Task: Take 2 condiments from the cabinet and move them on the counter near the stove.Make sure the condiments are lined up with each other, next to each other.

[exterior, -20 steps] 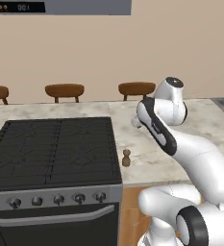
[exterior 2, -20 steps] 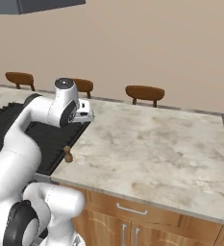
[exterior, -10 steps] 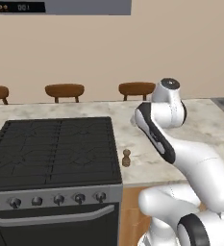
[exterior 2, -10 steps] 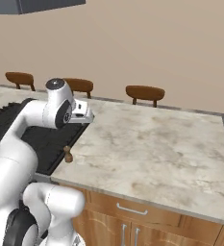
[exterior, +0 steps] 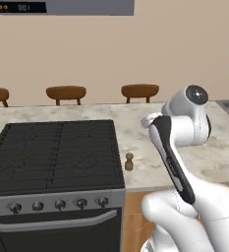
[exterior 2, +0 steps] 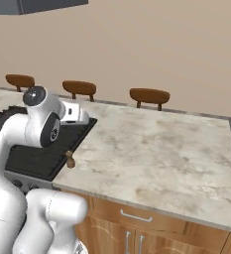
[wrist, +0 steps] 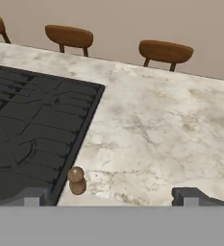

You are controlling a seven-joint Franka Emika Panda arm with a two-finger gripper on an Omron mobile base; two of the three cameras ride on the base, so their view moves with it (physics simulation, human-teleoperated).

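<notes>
One small brown wooden condiment shaker (exterior: 129, 161) stands upright on the marbled counter (exterior: 150, 118), just off the right edge of the black stove (exterior: 52, 152). The right base view shows the same shaker (exterior 2: 70, 159) at the stove's (exterior 2: 37, 156) near corner. My gripper (wrist: 111, 196) is open and empty, hovering above and behind the shaker (wrist: 76, 180), with the fingertips (wrist: 184, 194) spread wide. My hand (exterior 2: 76, 113) is raised over the stove's right edge. The cabinet is in view.
Three brown chair backs (exterior: 140, 90) line the far side of the counter (exterior 2: 156, 149). A dark appliance (exterior: 62, 7) hangs at the top left. Wooden drawer fronts (exterior 2: 137, 218) sit below the counter. Open stone stretches to the right of the shaker.
The arm has drawn back toward the base, its upper joint shifting away from the stove. The shaker has stayed in place and the jaws have stayed open.
</notes>
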